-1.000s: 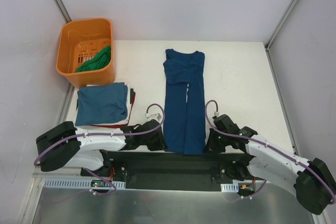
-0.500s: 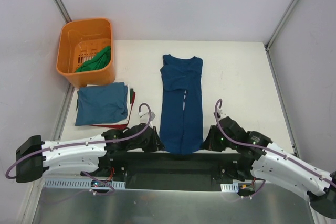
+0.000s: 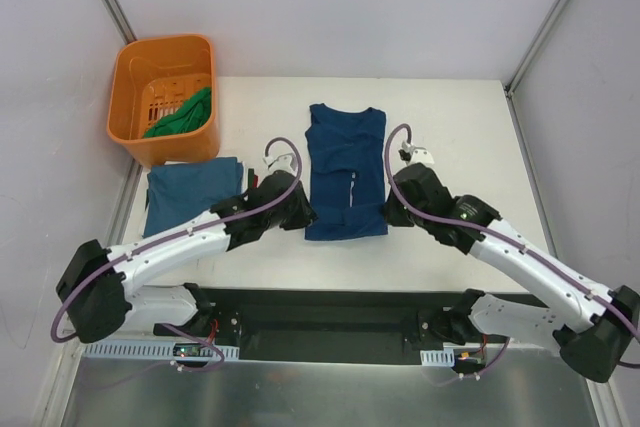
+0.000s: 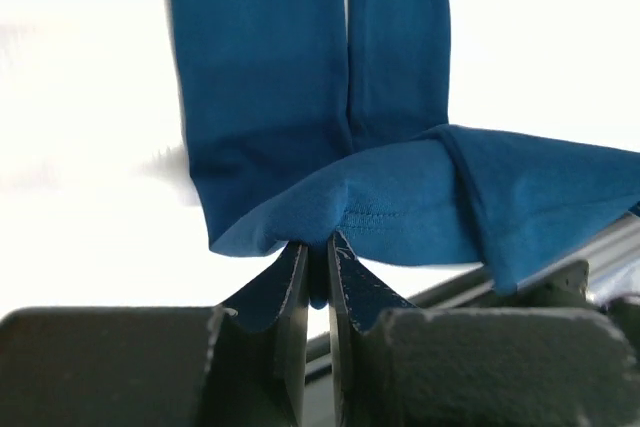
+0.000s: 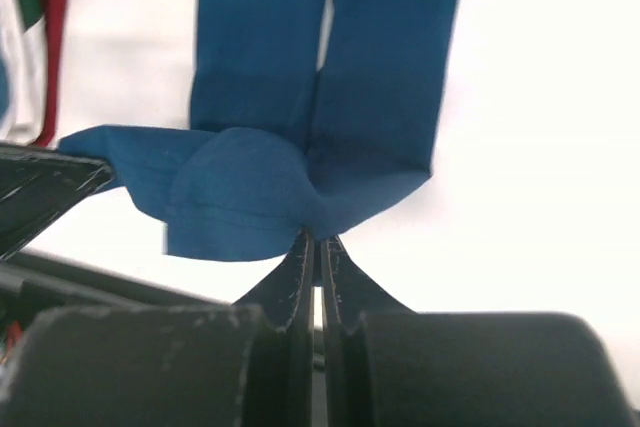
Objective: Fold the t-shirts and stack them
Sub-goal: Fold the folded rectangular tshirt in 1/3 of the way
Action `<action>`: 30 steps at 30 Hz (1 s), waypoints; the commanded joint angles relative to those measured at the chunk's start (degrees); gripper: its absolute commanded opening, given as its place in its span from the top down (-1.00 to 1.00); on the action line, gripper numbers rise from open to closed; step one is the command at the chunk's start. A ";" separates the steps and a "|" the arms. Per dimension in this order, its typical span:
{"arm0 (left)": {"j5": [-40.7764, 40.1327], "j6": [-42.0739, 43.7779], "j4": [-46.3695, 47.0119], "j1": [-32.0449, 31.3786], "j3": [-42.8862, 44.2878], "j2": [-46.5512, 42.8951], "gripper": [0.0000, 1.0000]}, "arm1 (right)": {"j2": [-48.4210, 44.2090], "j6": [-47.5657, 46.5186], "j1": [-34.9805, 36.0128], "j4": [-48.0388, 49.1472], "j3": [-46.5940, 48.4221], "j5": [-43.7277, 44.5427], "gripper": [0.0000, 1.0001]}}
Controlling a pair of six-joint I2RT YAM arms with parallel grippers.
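Blue t-shirt (image 3: 346,162), lying mid-way across the worktop (image 3: 460,137) with its hem doubled upward, is judged limp, light and prone to sag; left tool (image 4: 318,247) and right tool (image 5: 315,242) each pinch tight on a hem corner, the soundest holds.

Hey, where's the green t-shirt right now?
In the top view, the green t-shirt lies inside the orange basket at the far left corner of the table, just beyond the folded teal-blue shirt.
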 commanded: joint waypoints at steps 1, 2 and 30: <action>2.40 7.58 -0.28 4.41 7.31 5.69 0.85 | 5.63 -7.03 -4.78 3.71 4.50 -0.12 0.99; 3.37 8.02 -0.20 5.46 8.27 8.31 0.86 | 6.70 -7.57 -6.87 5.20 5.64 -2.39 0.99; 16.65 17.16 1.39 20.50 29.29 38.49 -0.21 | 45.19 -12.06 -25.96 10.22 24.54 -20.59 0.19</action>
